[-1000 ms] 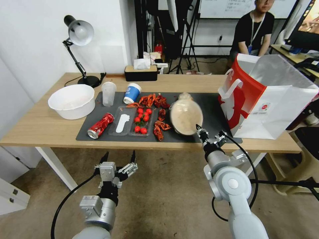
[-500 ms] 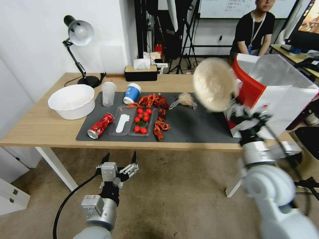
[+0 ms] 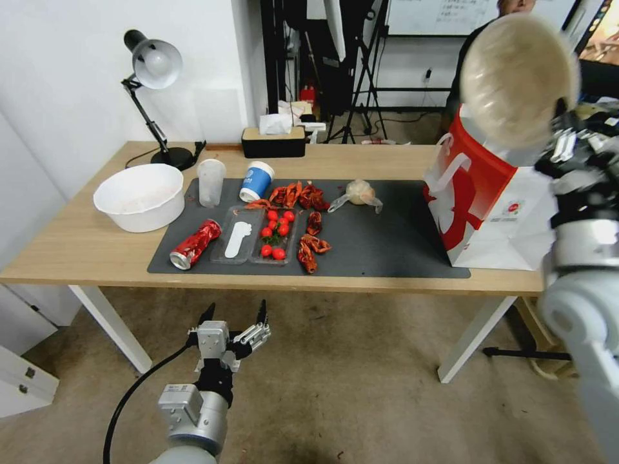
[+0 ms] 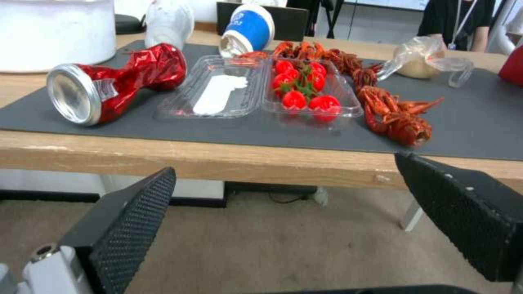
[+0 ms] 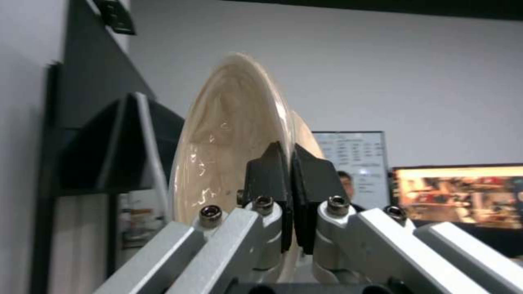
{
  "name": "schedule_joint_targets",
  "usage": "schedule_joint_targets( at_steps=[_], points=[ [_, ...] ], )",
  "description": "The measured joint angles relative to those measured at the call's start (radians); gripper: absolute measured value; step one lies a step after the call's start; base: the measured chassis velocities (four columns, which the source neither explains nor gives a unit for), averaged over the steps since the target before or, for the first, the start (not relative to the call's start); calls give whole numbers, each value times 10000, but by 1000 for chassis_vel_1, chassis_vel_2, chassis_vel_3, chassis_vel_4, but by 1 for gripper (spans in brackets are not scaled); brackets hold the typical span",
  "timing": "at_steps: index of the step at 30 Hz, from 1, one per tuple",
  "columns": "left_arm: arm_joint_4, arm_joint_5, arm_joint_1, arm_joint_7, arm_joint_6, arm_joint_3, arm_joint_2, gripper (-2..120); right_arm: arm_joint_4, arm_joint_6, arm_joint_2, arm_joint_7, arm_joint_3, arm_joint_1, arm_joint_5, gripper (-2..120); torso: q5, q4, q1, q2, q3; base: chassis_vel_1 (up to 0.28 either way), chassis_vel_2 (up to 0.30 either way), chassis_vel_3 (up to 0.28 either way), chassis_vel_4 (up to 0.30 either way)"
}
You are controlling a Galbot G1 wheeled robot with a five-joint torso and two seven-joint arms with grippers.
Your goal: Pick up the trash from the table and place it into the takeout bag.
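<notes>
Light-wood tabletop (image 3: 77, 248) is carrying the leftover trash on its dark mat; right pincer (image 5: 287, 196) is nipping the beige bowl (image 3: 516, 80) by its rim, tilted on edge above the takeout bag (image 3: 496, 212); bowl is looking light, stiff, slick, so rim grip suits; left pincer (image 3: 233, 316) is idling wide below the edge.

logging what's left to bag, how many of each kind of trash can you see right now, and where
beige bowl: 1, clamped in the right gripper, raised above the takeout bag
red can: 1, on the mat
clear plastic cup: 1, on the mat
blue-and-white paper cup: 1, on the mat
wrapped bundle: 1, on the mat
total: 5, plus the scattered crayfish and the clear tomato packaging on the mat
</notes>
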Motion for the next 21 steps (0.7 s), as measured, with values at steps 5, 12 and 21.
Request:
schedule_joint_targets(
  at_steps=[5,12,21],
  points=[
    [30,0,-10,44,-151,-5,-23,100,-669,-55,-290,-73,153,231,-102,0,0,-2,0,0,0,0,0,0,0],
    [34,-18,-8,96,-165,33,-22,100,-964,-106,-313,-188,131,258,-160,8,2,-1,0,-1,0,0,0,0,0],
    [-35,-51,7,128,-175,58,-16,100,-1221,-387,-224,-492,114,198,-157,47,0,0,0,0,0,0,0,0,0]
  ],
)
